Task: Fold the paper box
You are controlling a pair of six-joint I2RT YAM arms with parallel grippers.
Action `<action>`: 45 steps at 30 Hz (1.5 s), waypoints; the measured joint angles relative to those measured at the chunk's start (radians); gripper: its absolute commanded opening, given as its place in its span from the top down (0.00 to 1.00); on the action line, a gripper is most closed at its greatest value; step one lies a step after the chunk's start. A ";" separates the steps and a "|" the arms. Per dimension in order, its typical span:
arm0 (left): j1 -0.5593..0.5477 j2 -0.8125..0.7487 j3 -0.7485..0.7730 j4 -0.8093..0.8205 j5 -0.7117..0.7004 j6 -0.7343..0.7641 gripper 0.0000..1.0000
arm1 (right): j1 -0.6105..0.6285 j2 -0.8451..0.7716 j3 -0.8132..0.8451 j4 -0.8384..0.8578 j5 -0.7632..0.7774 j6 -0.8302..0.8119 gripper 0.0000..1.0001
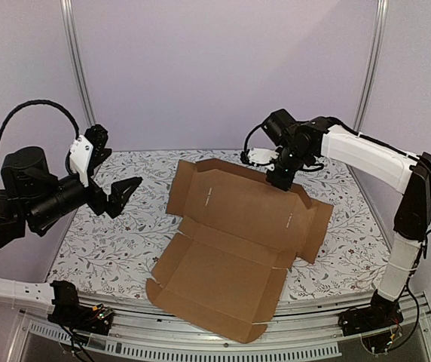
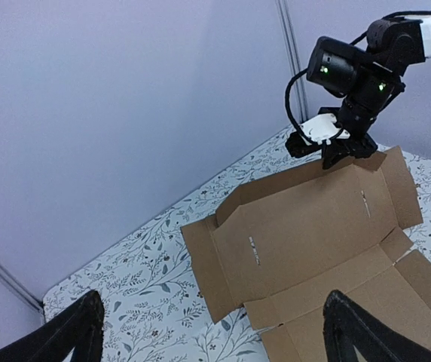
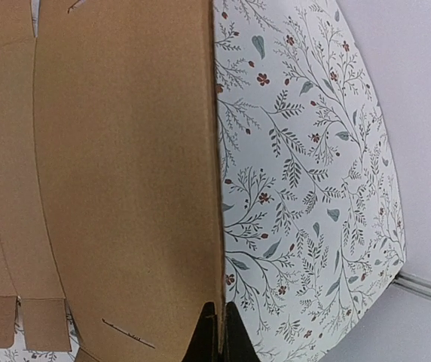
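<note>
The box [image 1: 230, 234] lies open across the middle of the table [image 1: 110, 249], its back panel tilted up and its front panel reaching the near edge. Your right gripper [image 1: 279, 179] is pinched thin on the rim of the far flap, toward the far right corner. Your left gripper [image 1: 129, 197] hangs spread wide by the left edge, holding nothing. Nothing pins the sheet, so if you lift further on that small pinch, the card may slip free, crease off its score, or drag toward the near edge.
</note>
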 measured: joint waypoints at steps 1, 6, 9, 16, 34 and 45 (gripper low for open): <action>0.000 0.004 -0.006 0.001 -0.001 -0.017 0.00 | 0.003 0.003 0.003 0.003 0.001 -0.030 1.00; 0.000 0.018 -0.064 0.045 -0.025 -0.087 0.00 | 0.013 0.018 0.019 0.016 0.010 -0.120 1.00; 0.000 0.024 -0.124 0.093 -0.043 -0.120 0.01 | 0.027 0.021 0.019 0.037 0.026 -0.158 1.00; 0.000 0.070 -0.143 0.193 -0.069 -0.193 0.62 | 0.103 0.019 -0.018 0.105 0.084 -0.217 1.00; 0.251 0.315 -0.018 0.242 0.187 -0.417 1.00 | 0.201 -0.134 -0.209 0.251 0.185 -0.230 1.00; 0.385 0.496 0.024 0.262 0.443 -0.541 1.00 | 0.266 -0.175 -0.283 0.359 0.273 -0.230 1.00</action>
